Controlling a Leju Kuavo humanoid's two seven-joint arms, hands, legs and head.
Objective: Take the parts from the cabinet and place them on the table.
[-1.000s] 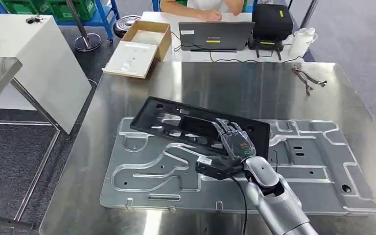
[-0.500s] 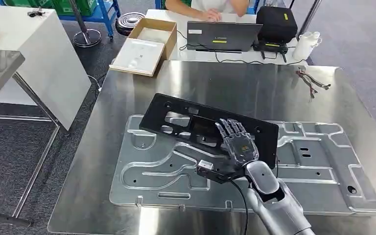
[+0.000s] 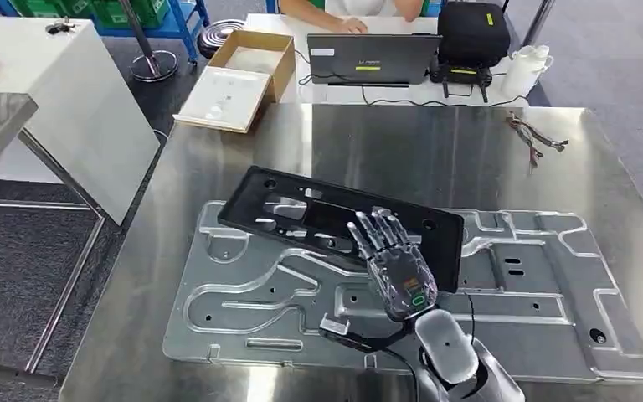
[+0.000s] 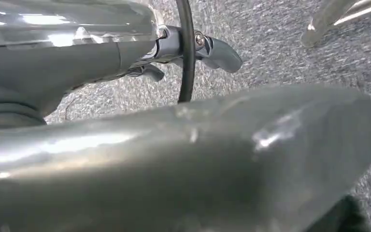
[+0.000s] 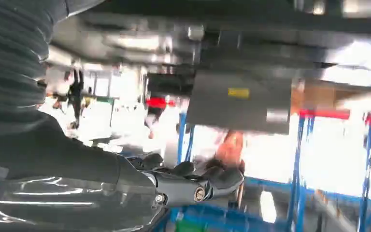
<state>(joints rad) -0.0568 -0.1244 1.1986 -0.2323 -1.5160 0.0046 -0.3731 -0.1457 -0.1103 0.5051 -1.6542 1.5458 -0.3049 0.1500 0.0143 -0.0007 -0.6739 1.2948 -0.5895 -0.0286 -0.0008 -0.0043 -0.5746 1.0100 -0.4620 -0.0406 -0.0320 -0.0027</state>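
Head view: steel tabletop (image 3: 435,142); large stamped metal plate (image 3: 301,310) laid flat on it; black plastic frame (image 3: 301,213) resting across the plate toward 11 o'clock. Right hand (image 3: 393,260) raised above the frame, fingers spread, nothing held.

Left wrist view: left hand (image 4: 193,50) seen over grey carpet; grasp state cannot be told.

Right wrist view: right hand (image 5: 193,183) blurred, fingers extended.
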